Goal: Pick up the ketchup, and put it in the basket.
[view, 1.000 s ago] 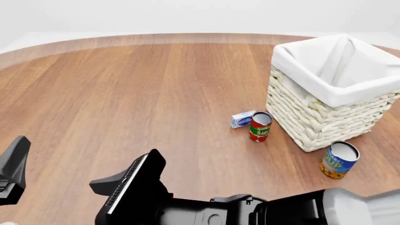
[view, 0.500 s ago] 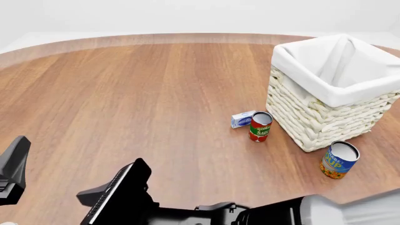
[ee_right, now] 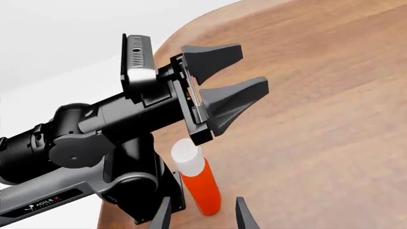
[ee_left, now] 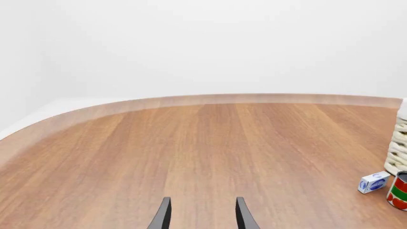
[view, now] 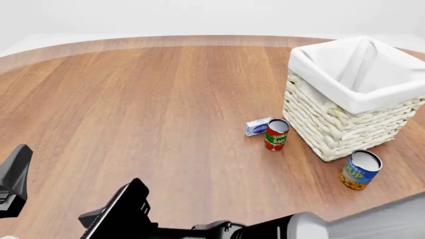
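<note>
Ketchup (ee_right: 197, 183) not picked up yet: orange-red bottle, tall white cap, standing upright on the table (view: 166, 99) right by the left arm's base, only seen in the right wrist view. Right end effector (ee_right: 200, 214) is spread, empty, lined up on the bottle, fingertips either side but contact unclear. Left end effector (ee_left: 202, 214) released, idle. Grasp, lift and carry to the basket (view: 345, 124), far right, are all left.

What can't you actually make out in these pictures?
- Ketchup: absent from the front view; only the right wrist view shows it, its label out of sight.
- Right claw: fingertips alone show, the rest cut off by the frame edge.
- Small blue-and-white box: print too small to read.
- Basket: its floor is hidden by the liner.
</note>
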Robot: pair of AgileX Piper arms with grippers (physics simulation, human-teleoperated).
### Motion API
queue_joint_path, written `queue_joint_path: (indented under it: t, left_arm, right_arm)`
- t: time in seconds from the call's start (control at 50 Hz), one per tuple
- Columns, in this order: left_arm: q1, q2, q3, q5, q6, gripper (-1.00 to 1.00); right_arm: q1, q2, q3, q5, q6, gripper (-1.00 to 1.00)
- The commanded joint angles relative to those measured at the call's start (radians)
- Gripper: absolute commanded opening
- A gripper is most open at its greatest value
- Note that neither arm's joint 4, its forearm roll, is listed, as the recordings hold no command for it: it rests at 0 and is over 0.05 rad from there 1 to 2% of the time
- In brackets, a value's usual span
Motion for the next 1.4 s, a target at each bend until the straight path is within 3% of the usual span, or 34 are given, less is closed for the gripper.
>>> queue_joint_path:
  t: [0.02,1.4]
  left_arm:
    - [0.0,0.0,0.0,0.0,0.0,1.0]
    - [0.0,0.0,0.0,0.0,0.0,1.0]
  right_arm:
    - [0.012,0.003,0.001,-0.01,0.017,1.0]
    - [0.056,0.036,-0.065,0.0,0.047,1.0]
